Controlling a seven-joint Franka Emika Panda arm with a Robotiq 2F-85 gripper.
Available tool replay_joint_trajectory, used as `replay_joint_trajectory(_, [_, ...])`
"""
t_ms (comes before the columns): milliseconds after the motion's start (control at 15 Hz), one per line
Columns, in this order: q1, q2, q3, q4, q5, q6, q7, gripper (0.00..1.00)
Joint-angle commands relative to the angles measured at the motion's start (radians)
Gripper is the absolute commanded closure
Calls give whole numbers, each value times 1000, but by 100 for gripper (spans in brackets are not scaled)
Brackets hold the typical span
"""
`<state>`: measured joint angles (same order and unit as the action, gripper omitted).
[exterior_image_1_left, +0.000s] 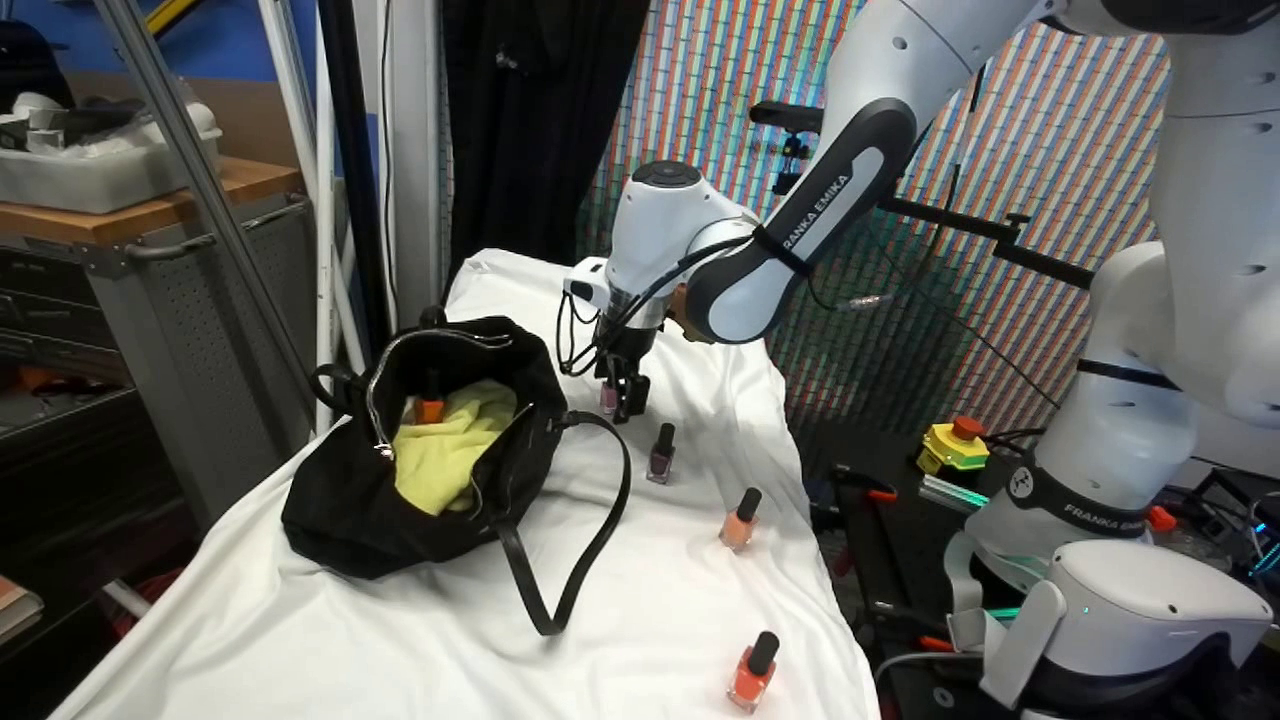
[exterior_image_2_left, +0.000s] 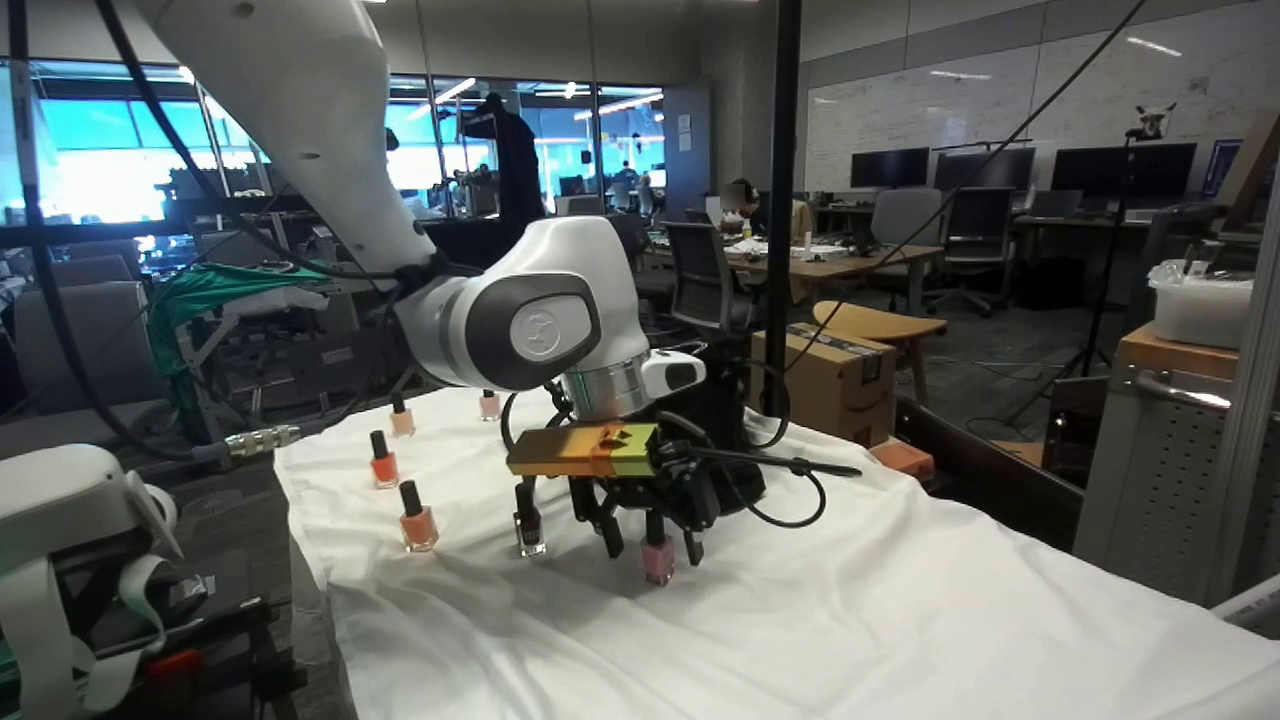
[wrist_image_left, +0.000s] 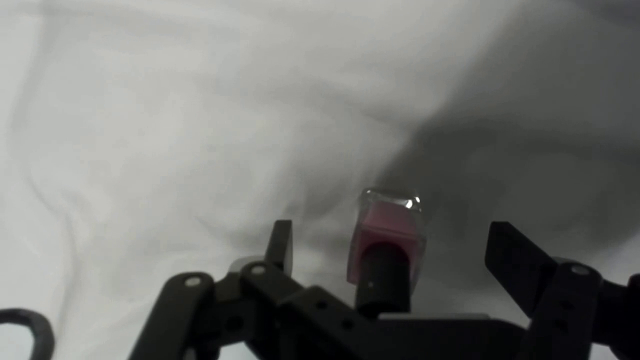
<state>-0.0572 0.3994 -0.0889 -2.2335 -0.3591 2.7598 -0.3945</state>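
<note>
White cloth (exterior_image_1_left: 650, 640), softly wrinkled, covers a table where small nail polish bottles stand. A white and black robot arm (exterior_image_1_left: 800, 240) reaches down over it, and the black gripper (exterior_image_2_left: 654, 546) at its end points at the cloth, its fingers (wrist_image_left: 517, 262) spread wide and gripping nothing. A pink bottle (wrist_image_left: 387, 232) stands upright on the cloth in the gap between them. In the wrist view, cloth shows on both sides of the bottle, so neither finger touches it; its black cap (wrist_image_left: 384, 280) points up toward the gripper.

Near it, also upright, is a dark plum bottle (exterior_image_1_left: 660, 460). Farther along the table come a peach bottle (exterior_image_1_left: 737, 530) and an orange-red bottle (exterior_image_1_left: 749, 680). In an exterior view, two more stand beyond these: a pale peach bottle (exterior_image_2_left: 402, 422) and a pale pink bottle (exterior_image_2_left: 489, 407).

A black bag (exterior_image_1_left: 380, 520) sits open on the cloth, its strap (exterior_image_1_left: 548, 626) looped out in front. Inside are yellow fabric (exterior_image_1_left: 455, 450) and an orange bottle (exterior_image_1_left: 429, 411). Off the table, a white headset (exterior_image_1_left: 1150, 590) rests near the robot's base.
</note>
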Motion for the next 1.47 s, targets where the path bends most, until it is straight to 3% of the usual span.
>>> replay_joint_trajectory(0, [-8, 30, 5, 49, -16, -27, -11, 8])
replay_joint_trajectory(200, [-5, 25, 1, 56, -26, -51, -8, 42])
replay_joint_trajectory(600, [9, 13, -11, 65, -64, -102, 10, 81])
replay_joint_trajectory(1000, [45, -19, -33, 64, -152, -145, 62, 85])
replay_joint_trajectory(1400, [139, -143, -32, 50, -298, -229, 240, 85])
